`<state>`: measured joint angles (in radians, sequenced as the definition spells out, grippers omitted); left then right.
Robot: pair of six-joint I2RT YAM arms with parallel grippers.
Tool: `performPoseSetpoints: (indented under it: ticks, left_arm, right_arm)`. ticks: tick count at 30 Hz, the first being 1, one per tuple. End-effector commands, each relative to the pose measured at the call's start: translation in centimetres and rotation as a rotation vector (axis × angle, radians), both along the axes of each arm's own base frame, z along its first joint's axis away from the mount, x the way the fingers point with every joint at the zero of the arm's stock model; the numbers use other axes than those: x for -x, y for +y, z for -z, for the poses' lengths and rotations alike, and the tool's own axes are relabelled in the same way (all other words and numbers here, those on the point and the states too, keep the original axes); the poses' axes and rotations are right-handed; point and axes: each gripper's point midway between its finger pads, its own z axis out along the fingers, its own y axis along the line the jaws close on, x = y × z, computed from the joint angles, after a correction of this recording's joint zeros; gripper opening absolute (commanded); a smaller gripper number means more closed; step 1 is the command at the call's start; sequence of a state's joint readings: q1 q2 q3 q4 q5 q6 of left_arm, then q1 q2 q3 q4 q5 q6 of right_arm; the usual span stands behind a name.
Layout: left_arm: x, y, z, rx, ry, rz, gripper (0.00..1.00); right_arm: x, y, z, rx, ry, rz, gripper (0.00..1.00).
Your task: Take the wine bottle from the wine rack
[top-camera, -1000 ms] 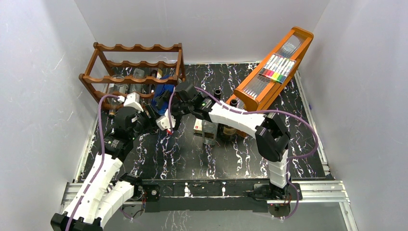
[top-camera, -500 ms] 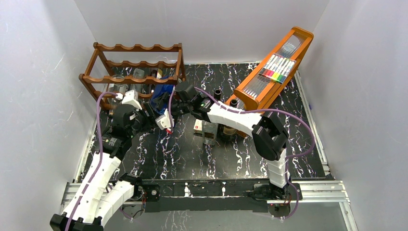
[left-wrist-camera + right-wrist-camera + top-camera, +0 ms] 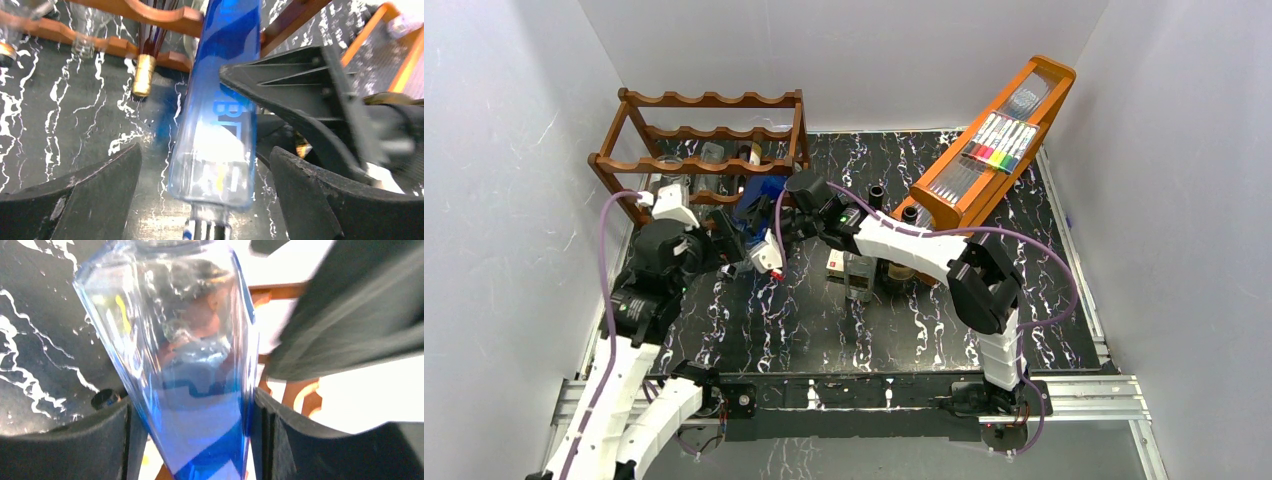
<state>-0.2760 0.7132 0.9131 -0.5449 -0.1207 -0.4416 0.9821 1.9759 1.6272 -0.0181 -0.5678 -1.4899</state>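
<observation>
Wine bottle (image 3: 215,110) was noted lying lengthwise out from the wine rack (image 3: 709,99), clamped across its body by the right gripper (image 3: 192,410). Left gripper (image 3: 205,155) was found spread open astride the neck end, not touching.

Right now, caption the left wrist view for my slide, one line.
Blue wine bottle, its far end at the wine rack, lies between the fingers of the open left gripper.

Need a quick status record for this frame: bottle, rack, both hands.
bottle: blue, far end lying across the rack's front rail
right hand: shut on bottle, gripping both sides
left hand: open, straddling bottle, gaps either side
rack contents: other bottles inside
task: bottle not yet clear of rack
</observation>
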Motion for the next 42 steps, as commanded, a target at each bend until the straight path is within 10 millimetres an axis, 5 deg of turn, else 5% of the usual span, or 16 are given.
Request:
performPoseSetpoints:
  ticks: [1, 13, 20, 30, 36, 42]
  left_arm:
    - [2.1, 1.6, -6.8, -0.021, -0.180, -0.020, 0.98]
    - [4.7, 6.0, -13.5, -0.081, -0.357, -0.194, 0.98]
    - [5.0, 6.7, -14.1, -0.097, -0.372, -0.221, 0.98]
    - [5.2, 7.5, -14.8, -0.117, -0.395, -0.259, 0.98]
    - [5.4, 7.8, -14.9, -0.120, -0.409, -0.271, 0.98]
    - [5.4, 7.7, -14.6, -0.120, -0.403, -0.265, 0.98]
  right_arm:
    - [-0.8, 0.3, -5.7, -0.125, -0.088, 0.004, 0.00]
    - [1.2, 0.6, -10.6, -0.245, -0.064, 0.010, 0.00]
    - [4.6, 0.6, -16.9, -0.394, 0.128, 0.034, 0.00]
    - [9.0, -1.1, -21.5, -0.466, 0.440, 0.073, 0.00]
    - [10.2, -2.9, -21.5, -0.496, 0.654, 0.120, 0.00]
    - [11.0, -5.1, -19.2, -0.460, 0.832, 0.195, 0.00]
